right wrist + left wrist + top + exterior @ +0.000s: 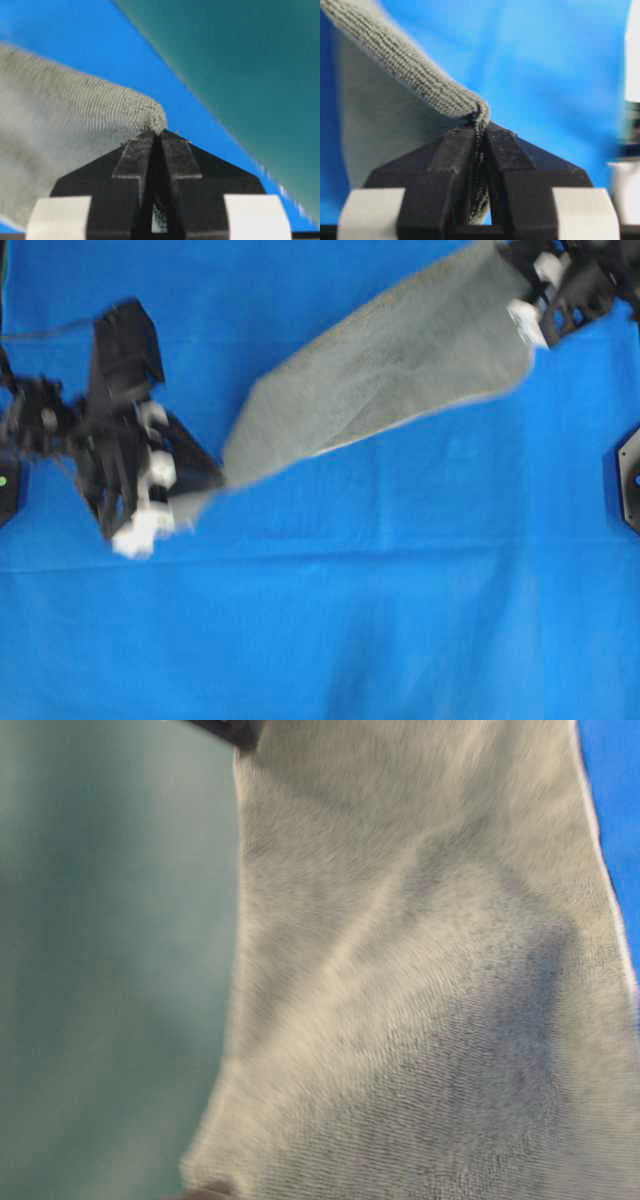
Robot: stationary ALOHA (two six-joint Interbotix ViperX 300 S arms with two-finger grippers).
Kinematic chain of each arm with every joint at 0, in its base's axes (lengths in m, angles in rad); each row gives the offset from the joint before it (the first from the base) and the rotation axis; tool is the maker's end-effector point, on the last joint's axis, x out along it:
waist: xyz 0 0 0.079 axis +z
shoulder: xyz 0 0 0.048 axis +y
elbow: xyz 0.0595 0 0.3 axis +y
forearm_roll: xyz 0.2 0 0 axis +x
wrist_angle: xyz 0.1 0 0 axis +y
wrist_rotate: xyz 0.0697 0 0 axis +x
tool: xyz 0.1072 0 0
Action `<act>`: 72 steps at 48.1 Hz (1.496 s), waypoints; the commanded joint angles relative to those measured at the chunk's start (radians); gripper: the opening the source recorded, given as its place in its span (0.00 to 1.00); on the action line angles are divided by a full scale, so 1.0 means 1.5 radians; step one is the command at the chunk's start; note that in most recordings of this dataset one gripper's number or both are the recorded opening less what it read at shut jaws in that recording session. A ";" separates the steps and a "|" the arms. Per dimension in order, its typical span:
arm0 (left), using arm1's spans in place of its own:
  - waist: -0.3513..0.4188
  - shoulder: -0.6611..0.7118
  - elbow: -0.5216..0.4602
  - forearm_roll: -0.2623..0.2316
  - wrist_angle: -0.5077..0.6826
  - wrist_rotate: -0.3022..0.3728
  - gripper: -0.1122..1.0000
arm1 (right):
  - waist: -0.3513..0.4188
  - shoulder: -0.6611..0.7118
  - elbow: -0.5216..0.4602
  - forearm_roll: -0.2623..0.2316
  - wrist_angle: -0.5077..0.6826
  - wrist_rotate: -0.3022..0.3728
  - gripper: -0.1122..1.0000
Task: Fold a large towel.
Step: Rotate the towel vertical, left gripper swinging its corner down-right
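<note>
Overhead view, left side: the left gripper [190,502] sits over the blue sheet [320,640] that covers the tabletop, its black body blurred. The left wrist view settles its state: the two black fingers [452,165] are pressed together with a folded edge of the towel [420,85] pinched between them, the cloth bulging out just above the fingertips and a strip of it running down the narrow gap. Grip confirmed; no daylight between fingers and fabric.

Centre: the towel [400,365] is stretched as a grey-green band running diagonally from the left gripper up to the top right of the overhead view. A thin pale hem shows along its lower edge. It appears to be lifted off the blue sheet along most of its length, though blur in the overhead view makes this hard to confirm. In the table-level view the towel [430,980] fills about two-thirds of the frame, hanging in soft creases, with a pale hem down its right edge and a strip of blue beyond it.

Right side: the right gripper [528,300] is at the top right corner of the overhead view, at the towel's upper end. The right wrist view shows its fingers [132,165] closed tight, with the towel's [65,140] corner bunched at the tips and a tuft of fabric visible low in the slit between them.
</note>
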 commanded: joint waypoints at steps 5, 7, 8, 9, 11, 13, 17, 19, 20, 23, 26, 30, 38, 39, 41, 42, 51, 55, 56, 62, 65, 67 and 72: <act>-0.075 0.082 -0.094 0.000 -0.071 -0.019 0.14 | -0.027 0.085 -0.086 -0.034 -0.045 -0.001 0.12; -0.086 0.116 -0.132 0.000 -0.074 -0.019 0.14 | -0.030 0.101 -0.103 -0.045 -0.049 -0.002 0.12; -0.089 0.131 -0.148 0.000 -0.074 -0.019 0.14 | -0.031 0.108 -0.111 -0.048 -0.049 -0.003 0.12; -0.092 0.145 -0.167 0.000 -0.073 -0.019 0.14 | -0.032 0.116 -0.119 -0.050 -0.049 -0.004 0.12; -0.098 0.173 -0.204 0.000 -0.073 -0.019 0.14 | -0.032 0.130 -0.135 -0.056 -0.050 -0.005 0.12; -0.102 0.202 -0.242 0.001 -0.074 -0.019 0.14 | -0.032 0.142 -0.150 -0.060 -0.054 -0.005 0.12; -0.109 0.257 -0.314 0.003 -0.073 -0.014 0.14 | -0.033 0.163 -0.172 -0.063 -0.059 -0.005 0.12; -0.111 0.281 -0.347 0.004 -0.072 -0.012 0.14 | -0.033 0.169 -0.178 -0.063 -0.061 -0.005 0.12; -0.112 0.292 -0.363 0.004 -0.071 -0.012 0.14 | -0.033 0.171 -0.180 -0.064 -0.060 -0.005 0.12; -0.112 0.327 -0.406 0.004 -0.071 -0.012 0.14 | -0.033 0.171 -0.180 -0.064 -0.060 -0.005 0.12; -0.112 0.362 -0.445 0.004 -0.072 -0.012 0.14 | -0.033 0.161 -0.172 -0.064 -0.054 -0.005 0.12; -0.112 0.409 -0.500 0.005 -0.074 -0.012 0.14 | -0.035 0.133 -0.147 -0.067 -0.041 -0.008 0.12; -0.114 0.510 -0.626 0.004 -0.076 -0.012 0.14 | -0.037 0.038 -0.082 -0.066 -0.001 -0.026 0.12; -0.115 0.523 -0.639 0.004 -0.077 -0.012 0.14 | -0.037 0.026 -0.075 -0.065 0.003 -0.026 0.12; -0.115 0.544 -0.667 0.004 -0.076 -0.012 0.14 | -0.037 -0.001 -0.058 -0.064 0.014 -0.027 0.12; -0.116 0.553 -0.678 0.004 -0.077 -0.012 0.14 | -0.037 -0.006 -0.056 -0.064 0.017 -0.027 0.12; -0.123 0.610 -0.740 0.004 -0.077 -0.012 0.14 | -0.037 -0.039 -0.043 -0.063 0.073 -0.030 0.12; -0.131 0.611 -0.729 0.004 -0.072 -0.014 0.14 | -0.037 -0.010 -0.052 -0.063 0.073 -0.041 0.12; -0.133 0.608 -0.722 0.004 -0.071 -0.016 0.14 | -0.037 0.000 -0.055 -0.063 0.072 -0.044 0.12; -0.152 0.576 -0.643 0.000 -0.070 -0.032 0.14 | -0.037 0.101 -0.095 -0.060 0.059 -0.062 0.12; -0.161 0.548 -0.576 -0.001 -0.075 -0.059 0.14 | -0.037 0.153 -0.122 -0.058 0.046 -0.069 0.12; -0.165 0.532 -0.535 -0.001 -0.082 -0.084 0.14 | -0.036 0.187 -0.139 -0.058 0.034 -0.073 0.12; -0.175 0.482 -0.415 -0.001 -0.106 -0.157 0.14 | -0.036 0.265 -0.187 -0.057 -0.005 -0.078 0.12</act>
